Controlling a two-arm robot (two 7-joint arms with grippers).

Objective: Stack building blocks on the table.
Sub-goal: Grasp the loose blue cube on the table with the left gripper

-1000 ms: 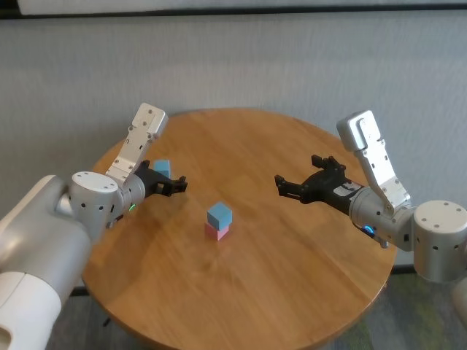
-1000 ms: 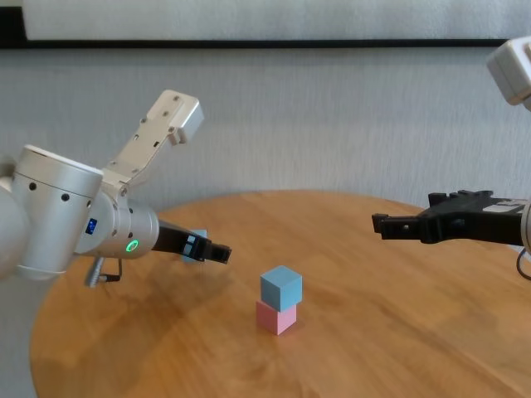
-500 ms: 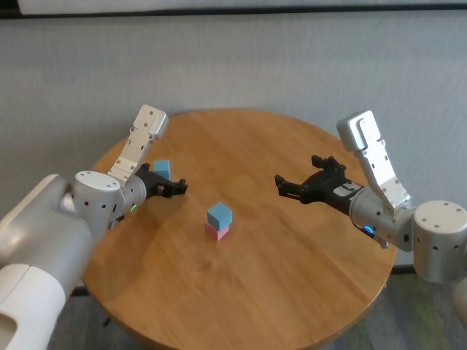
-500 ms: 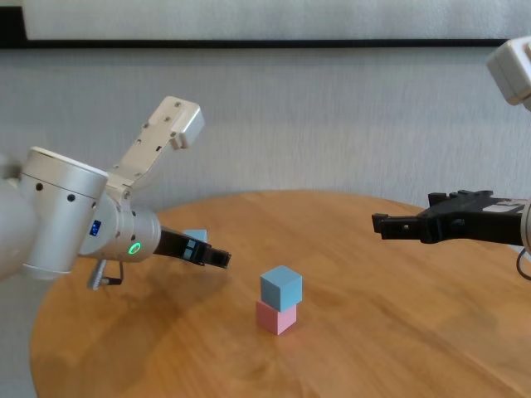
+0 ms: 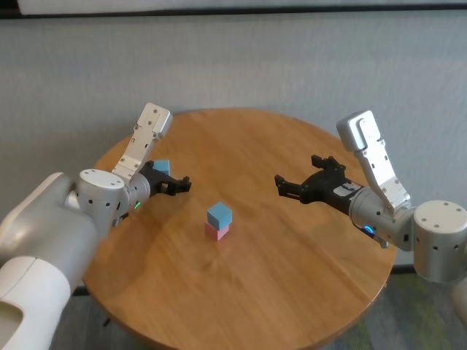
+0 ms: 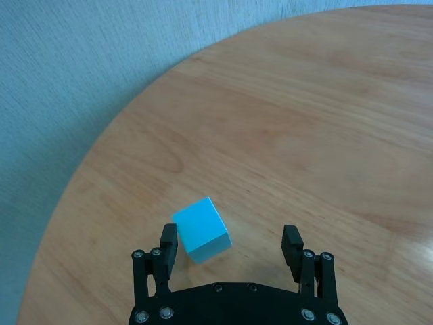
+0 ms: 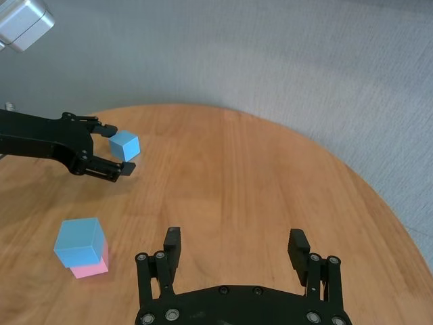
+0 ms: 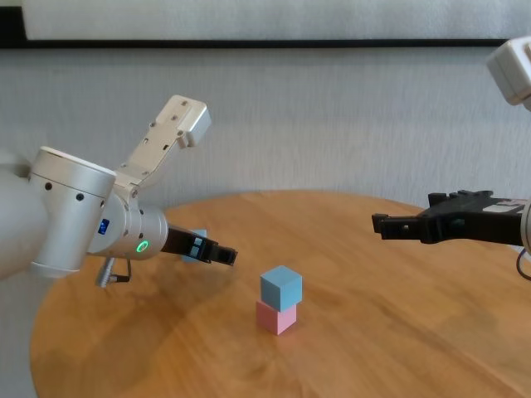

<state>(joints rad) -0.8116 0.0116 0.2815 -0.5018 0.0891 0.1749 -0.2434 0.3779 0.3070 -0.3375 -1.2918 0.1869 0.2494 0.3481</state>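
Grey textured wall backs a round wood-grain tabletop [image 5: 292,292] that carries three small cubes. Near the tabletop's centre, a light blue cube [image 5: 219,215] sits squarely on top of a pale pink cube [image 5: 217,232], the two touching and forming a two-high stack. A second light blue cube [image 5: 162,168] rests alone on the wood close to the left edge, well apart from the stack.

Left gripper [image 5: 181,182] hovers low over the tabletop near the left edge, its jaws spread wide and holding nothing. In the left wrist view the lone blue cube [image 6: 201,229] lies between the spread fingers [image 6: 168,238], nearer one of them; whether it touches that finger cannot be told.

Right gripper [image 5: 283,187] hangs above the right half of the tabletop, pointed toward the back left, past the stack and well apart from it. Its jaws are likewise spread wide and empty.
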